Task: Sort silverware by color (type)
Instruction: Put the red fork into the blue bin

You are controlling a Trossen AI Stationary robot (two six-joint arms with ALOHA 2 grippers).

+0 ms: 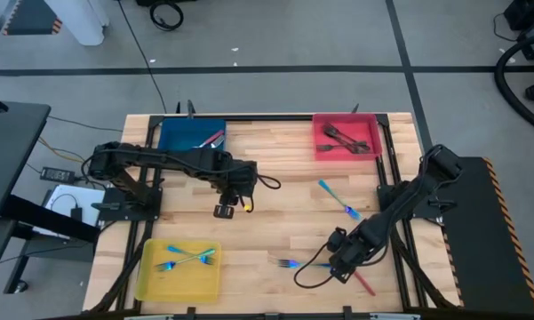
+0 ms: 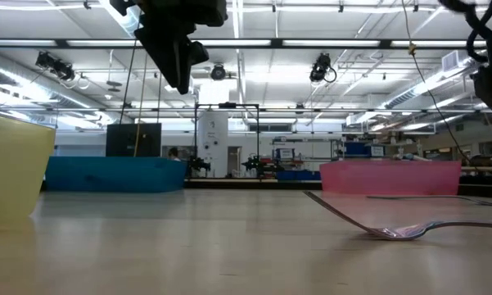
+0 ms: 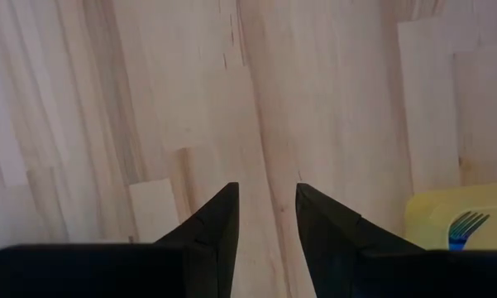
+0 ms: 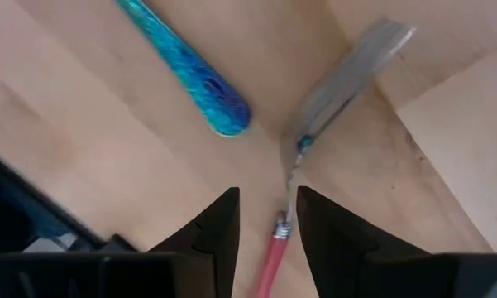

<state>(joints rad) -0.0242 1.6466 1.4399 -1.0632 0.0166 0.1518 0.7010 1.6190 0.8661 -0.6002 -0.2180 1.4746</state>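
My right gripper is low over the near right of the table, part open around a red-handled utensil whose silver head points ahead of the fingers. A blue-cyan fork lies beside it, its handle end flat on the wood. One more blue-cyan piece lies farther back on the right. My left gripper hangs part open and empty above the table's middle. In the low view a fork rests on the tabletop. My right gripper has the red-handled utensil between its two fingers by the handle, close to where it joins the metal neck. The fingers come from above, slanting toward the near left, and lie across the handle. The utensil is still on the table.
A blue tray at far left holds a red piece, a red tray at far right holds dark grey utensils, and a yellow tray at near left holds blue-cyan forks. Bare wood lies between them.
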